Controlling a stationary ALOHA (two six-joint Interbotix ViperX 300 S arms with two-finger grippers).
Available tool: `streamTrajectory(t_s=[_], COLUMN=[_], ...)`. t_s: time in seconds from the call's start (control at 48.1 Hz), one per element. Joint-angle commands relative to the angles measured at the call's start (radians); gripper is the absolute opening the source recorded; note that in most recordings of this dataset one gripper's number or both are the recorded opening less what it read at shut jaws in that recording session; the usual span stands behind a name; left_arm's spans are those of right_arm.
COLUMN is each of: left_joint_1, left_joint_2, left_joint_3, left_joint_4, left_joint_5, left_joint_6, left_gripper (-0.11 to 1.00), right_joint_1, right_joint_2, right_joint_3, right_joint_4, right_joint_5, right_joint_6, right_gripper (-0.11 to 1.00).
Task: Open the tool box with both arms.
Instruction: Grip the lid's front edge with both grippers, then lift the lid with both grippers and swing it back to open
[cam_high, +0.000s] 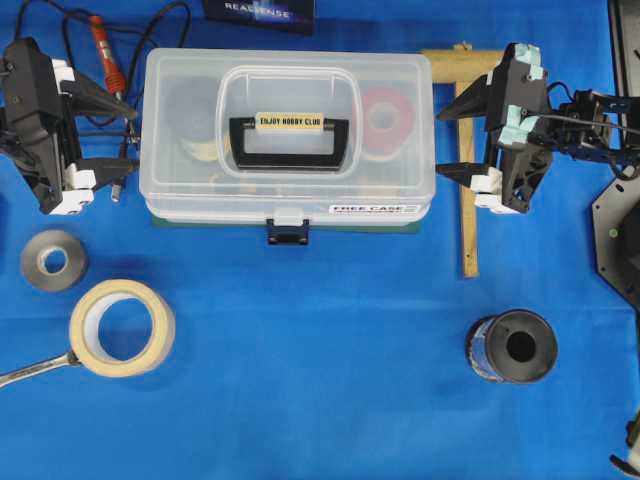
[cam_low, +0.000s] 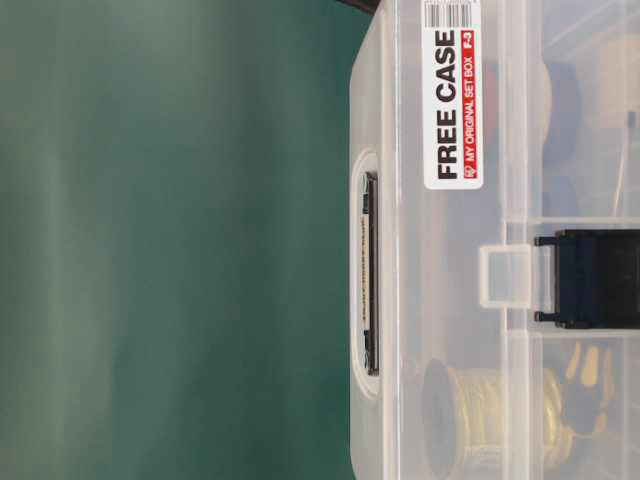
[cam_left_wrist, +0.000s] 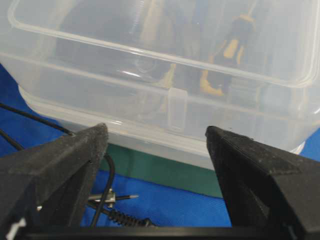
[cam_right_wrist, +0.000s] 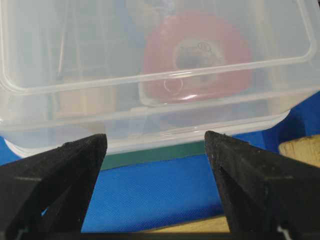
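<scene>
From above, the tool box sits near the top middle of the blue desk. Its long side runs from 9 o'clock to 3 o'clock. The lid is down. The black handle lies flat on top, and the dark blue latch points to 6 o'clock. A "FREE CASE" sticker is on the front edge, toward 3 o'clock from the latch. The left claw is at 9 o'clock of the box, spread wide, holding nothing, just beside the box end. The right claw is at 3 o'clock, also spread wide and holding nothing, just beside the other end. A wooden square lies under the right claw. A grey tape roll, a cream tape roll, a wrench and a black spool lie lower on the desk.

From desk level, the picture is turned on its side. The box front fills its right part, with the sticker and the latch open.

From the left wrist, two black fingers stand far apart, with the clear box end just past them. I cannot tell if they touch it.

From the right wrist, the fingers are wide apart too. The box end is in front, with a red roll inside.
</scene>
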Motion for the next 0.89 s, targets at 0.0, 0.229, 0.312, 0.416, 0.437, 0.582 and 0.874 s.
streamTrajectory(t_s=[0.0, 0.229, 0.312, 0.416, 0.437, 0.582, 0.874], left_joint_1=[-0.009, -0.02, -0.02, -0.02, -0.02, -0.018, -0.008], left_joint_2=[-0.014, -0.066, -0.071, -0.072, -0.072, -0.072, -0.081], left_joint_3=[-0.061, -0.074, -0.075, -0.08, -0.081, -0.094, -0.106], left_joint_4=[-0.003, -0.005, -0.005, -0.005, -0.005, -0.005, -0.005], left_joint_5=[-0.028, -0.026, -0.026, -0.031, -0.031, -0.031, -0.031], left_joint_6=[-0.006, -0.008, -0.008, -0.008, -0.008, -0.006, -0.006], left_gripper=[0.78, 0.78, 0.78, 0.78, 0.78, 0.78, 0.78], right_joint_1=[0.006, 0.005, 0.006, 0.005, 0.006, 0.002, -0.018], right_joint_2=[-0.023, -0.064, -0.08, -0.1, -0.106, -0.126, -0.13], right_joint_3=[-0.06, -0.08, -0.081, -0.083, -0.084, -0.089, -0.098], right_joint_4=[0.003, -0.006, -0.015, -0.023, -0.026, -0.032, -0.038], right_joint_5=[-0.009, 0.012, 0.012, 0.012, 0.012, 0.008, -0.028], right_joint_6=[0.002, -0.003, -0.003, -0.003, -0.003, -0.003, -0.005], right_gripper=[0.82, 0.82, 0.82, 0.82, 0.82, 0.82, 0.82])
